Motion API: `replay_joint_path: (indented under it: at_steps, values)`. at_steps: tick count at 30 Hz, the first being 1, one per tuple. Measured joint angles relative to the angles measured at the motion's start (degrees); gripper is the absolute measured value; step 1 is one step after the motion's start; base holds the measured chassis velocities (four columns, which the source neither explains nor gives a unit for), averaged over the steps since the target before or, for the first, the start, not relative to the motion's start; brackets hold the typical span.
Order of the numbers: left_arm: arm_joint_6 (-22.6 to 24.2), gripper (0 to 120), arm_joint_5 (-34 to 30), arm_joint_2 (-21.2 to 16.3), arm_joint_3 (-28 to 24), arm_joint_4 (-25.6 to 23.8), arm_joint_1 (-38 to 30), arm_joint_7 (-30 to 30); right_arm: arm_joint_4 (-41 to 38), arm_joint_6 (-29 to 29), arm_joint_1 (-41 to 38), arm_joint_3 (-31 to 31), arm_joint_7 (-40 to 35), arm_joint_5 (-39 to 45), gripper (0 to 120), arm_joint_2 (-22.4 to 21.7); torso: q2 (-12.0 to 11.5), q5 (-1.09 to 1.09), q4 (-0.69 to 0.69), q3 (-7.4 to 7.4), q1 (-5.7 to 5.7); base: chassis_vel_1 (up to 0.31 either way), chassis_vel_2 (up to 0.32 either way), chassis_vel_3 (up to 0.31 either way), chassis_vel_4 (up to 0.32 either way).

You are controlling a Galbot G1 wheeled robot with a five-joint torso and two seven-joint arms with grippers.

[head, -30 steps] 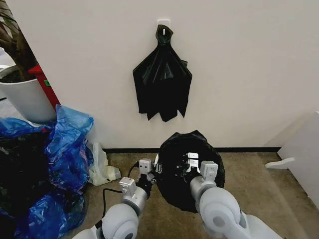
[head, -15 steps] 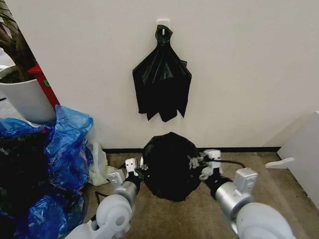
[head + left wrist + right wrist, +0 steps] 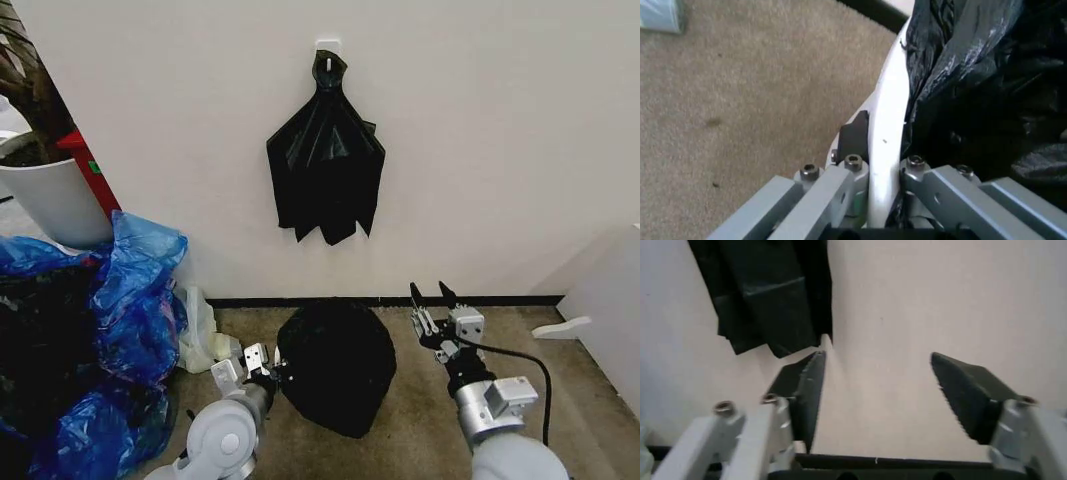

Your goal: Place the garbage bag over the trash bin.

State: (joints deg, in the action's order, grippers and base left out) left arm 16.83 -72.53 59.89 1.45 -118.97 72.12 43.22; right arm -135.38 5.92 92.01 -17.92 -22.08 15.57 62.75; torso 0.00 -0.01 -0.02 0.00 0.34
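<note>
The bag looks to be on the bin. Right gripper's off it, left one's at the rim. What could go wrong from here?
1. The left gripper straddles the bin rim with the bag beside it; pulling away could drag the film off or tip the bin.
2. The right gripper hangs open, holding nothing, so that side may slip if it's loose.

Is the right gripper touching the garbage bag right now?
Apart. The head view shows the right gripper open and raised beside the garbage bag, bare carpet between them; its wrist view shows nothing between its fingers.
</note>
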Motion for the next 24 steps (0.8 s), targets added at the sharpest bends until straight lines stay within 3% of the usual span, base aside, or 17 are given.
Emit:
replay_joint_path:
  at_steps: [10,24]
  values:
    - [0.18,1,2.75,3.02,-4.31,5.65,-3.52,-1.64,0.54,-1.19,1.94,0.26,-0.94,-1.92,97,3.07,0.00,0.01,0.01,0.00,0.00,0.000,0.000,0.000,0.000]
    - [0.46,1,7.75,8.49,-5.19,11.73,-5.63,-3.35,1.01,-0.99,1.80,1.12,-1.26,-1.70,100,4.02,0.00,0.03,0.02,-0.01,0.00,0.000,0.000,0.000,0.000]
